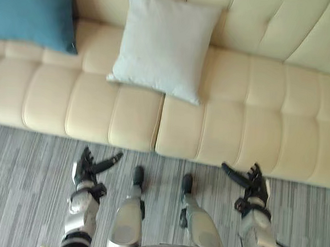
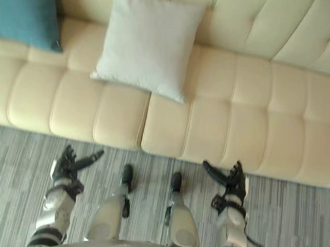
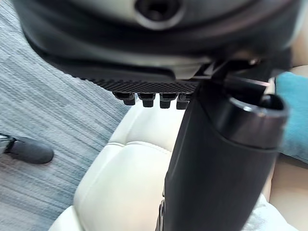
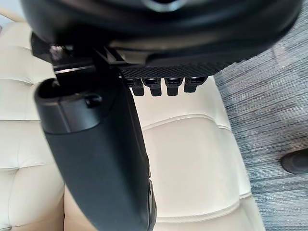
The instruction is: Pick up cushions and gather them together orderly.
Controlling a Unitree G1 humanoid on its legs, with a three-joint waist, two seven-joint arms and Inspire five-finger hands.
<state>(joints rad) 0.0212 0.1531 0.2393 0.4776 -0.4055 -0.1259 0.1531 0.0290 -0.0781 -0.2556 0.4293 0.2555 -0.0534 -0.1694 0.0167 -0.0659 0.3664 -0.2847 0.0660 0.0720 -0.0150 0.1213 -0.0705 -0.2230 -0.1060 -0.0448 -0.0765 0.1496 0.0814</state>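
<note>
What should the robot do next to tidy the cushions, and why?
Probably reach both hands forward to the white cushion, which rests straight ahead on the sofa. The left hand and right hand are open, hold nothing, and hang short of the seat. The teal cushion lies apart, further left.

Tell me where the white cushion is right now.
In the left eye view the white cushion stands on the cream sofa against its backrest, left of centre, right of the teal cushion.
</note>
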